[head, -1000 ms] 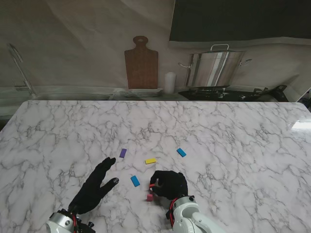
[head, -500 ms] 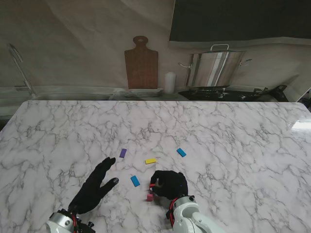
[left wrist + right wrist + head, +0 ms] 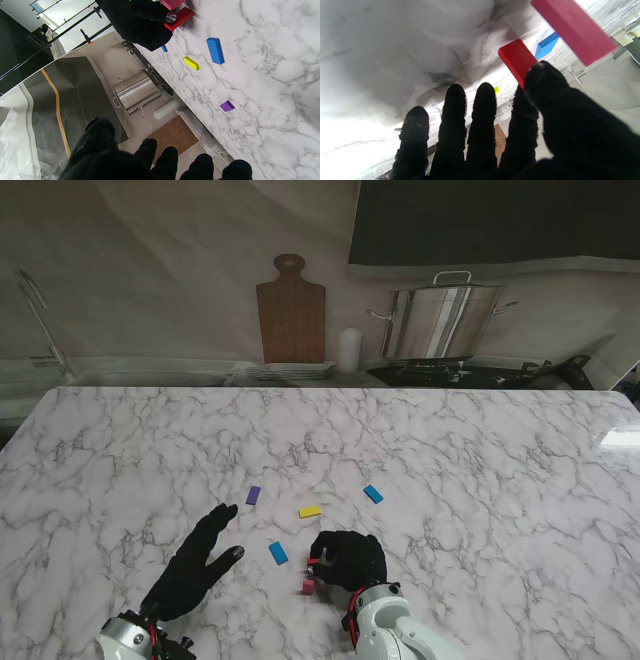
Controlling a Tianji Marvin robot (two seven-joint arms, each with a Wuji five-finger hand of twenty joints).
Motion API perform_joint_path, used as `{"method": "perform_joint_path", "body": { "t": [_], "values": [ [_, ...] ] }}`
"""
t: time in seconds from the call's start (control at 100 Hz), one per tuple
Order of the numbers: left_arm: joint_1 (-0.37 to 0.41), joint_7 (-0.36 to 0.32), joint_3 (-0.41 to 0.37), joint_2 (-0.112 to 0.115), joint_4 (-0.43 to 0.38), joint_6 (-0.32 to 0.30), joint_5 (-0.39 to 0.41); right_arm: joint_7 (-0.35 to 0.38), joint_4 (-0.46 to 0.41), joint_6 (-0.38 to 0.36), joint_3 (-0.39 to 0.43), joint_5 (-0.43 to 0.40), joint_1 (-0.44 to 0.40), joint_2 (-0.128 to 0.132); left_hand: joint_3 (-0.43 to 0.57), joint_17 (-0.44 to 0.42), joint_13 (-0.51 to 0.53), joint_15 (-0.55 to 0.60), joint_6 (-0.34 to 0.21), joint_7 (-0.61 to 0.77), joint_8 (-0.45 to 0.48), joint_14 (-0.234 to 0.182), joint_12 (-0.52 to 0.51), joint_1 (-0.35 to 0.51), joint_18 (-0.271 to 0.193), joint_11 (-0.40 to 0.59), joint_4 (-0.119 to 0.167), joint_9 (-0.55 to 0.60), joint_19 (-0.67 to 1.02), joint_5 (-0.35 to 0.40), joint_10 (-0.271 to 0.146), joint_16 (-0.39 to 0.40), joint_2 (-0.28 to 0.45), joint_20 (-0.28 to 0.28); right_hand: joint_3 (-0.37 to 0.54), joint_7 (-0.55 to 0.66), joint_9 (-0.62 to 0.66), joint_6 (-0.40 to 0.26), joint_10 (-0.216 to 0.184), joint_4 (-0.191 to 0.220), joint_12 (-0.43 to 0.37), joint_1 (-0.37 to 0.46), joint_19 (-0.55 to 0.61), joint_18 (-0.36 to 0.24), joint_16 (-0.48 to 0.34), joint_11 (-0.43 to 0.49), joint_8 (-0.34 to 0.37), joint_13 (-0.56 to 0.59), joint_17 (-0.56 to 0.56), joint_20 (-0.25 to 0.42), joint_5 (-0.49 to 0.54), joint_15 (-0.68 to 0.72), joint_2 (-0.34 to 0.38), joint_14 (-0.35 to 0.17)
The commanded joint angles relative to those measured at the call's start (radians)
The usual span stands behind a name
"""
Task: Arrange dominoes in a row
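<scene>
Even light (glare far right)

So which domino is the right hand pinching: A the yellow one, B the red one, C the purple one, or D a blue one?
B: the right wrist view shows the red domino pinched between thumb and forefinger of the right hand, while yellow, purple and blue lie loose on the table.

no readable text, labels, brands or numbers on any surface, dominoes show plain coloured faces
</scene>
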Motion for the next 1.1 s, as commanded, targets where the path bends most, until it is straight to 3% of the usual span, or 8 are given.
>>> {"method": "perform_joint_path", "body": {
  "t": [0.0, 0.89, 1.09],
  "values": [
    [0.004, -0.013, 0.002, -0.001, -0.002, -0.001, -0.002, 0.004, 0.002, 0.001, -0.001, -0.001, -0.005, 0.001, -0.006, 0.001, -0.012, -0.003, 0.003, -0.014, 0.013, -0.025, -0.012, 0.032, -0.031, -0.007, 0.027, -0.015, -0.001, -0.027, -0.009, 0.001, 0.008, 0.015, 0.003, 0.041, -0.027, -0.003, -0.014, -0.005, 0.000, -0.036, 0.028, -0.028, -0.001, 0.036, 0.030, -0.022, -0.016, 0.018, -0.021, -0.006, -0.037, -0.002],
    [0.005, -0.015, 0.002, 0.000, -0.003, 0.000, -0.001, 0.015, -0.006, -0.008, 0.006, -0.007, -0.013, 0.007, -0.005, 0.001, -0.012, -0.003, 0.003, -0.014, 0.014, -0.024, -0.011, 0.032, -0.031, -0.007, 0.028, -0.014, 0.000, -0.027, -0.011, 0.002, 0.007, 0.016, 0.027, -0.095, -0.062, 0.029, -0.019, 0.011, -0.014, -0.065, 0.021, -0.028, 0.000, 0.042, -0.016, -0.040, -0.026, 0.020, -0.100, -0.013, -0.037, -0.006],
    [0.005, -0.014, 0.002, 0.000, -0.003, 0.000, -0.001, 0.006, -0.003, -0.007, 0.006, -0.009, -0.013, 0.005, -0.006, 0.001, -0.012, -0.003, 0.003, -0.014, 0.014, -0.025, -0.011, 0.031, -0.031, -0.007, 0.027, -0.015, 0.000, -0.027, -0.010, 0.001, 0.007, 0.016, 0.009, -0.016, -0.056, -0.004, -0.020, -0.005, -0.011, -0.049, 0.022, -0.029, 0.003, 0.055, 0.038, -0.035, -0.025, 0.022, -0.072, -0.008, -0.054, -0.003]
  ]
}}
